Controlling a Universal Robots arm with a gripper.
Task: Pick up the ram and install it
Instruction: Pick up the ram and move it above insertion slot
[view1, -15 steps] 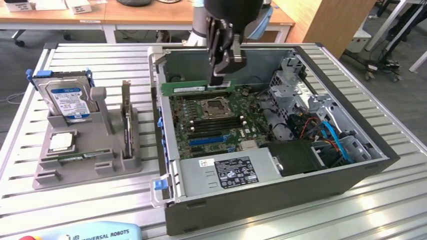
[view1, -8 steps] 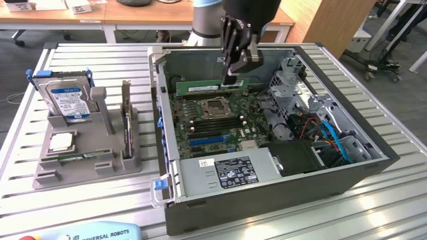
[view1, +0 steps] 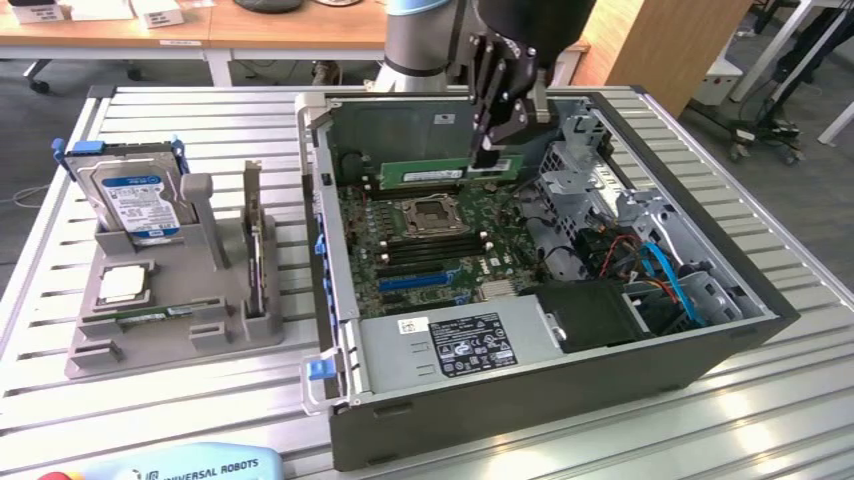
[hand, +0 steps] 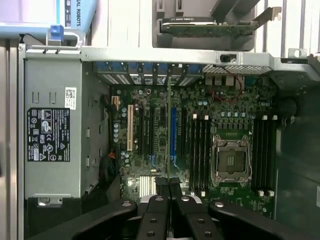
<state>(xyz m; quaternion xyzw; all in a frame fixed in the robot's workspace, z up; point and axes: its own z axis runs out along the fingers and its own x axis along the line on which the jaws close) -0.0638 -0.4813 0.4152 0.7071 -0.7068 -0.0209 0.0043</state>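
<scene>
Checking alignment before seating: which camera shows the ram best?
The exterior view: the ram shows broadside, its green length with sticker, held by the gripper over the motherboard. The wrist view gives it edge-on, a thin line.

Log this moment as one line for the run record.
tool: shut on ram | ram: held above open computer case, not seated | memory slots: look empty
</scene>
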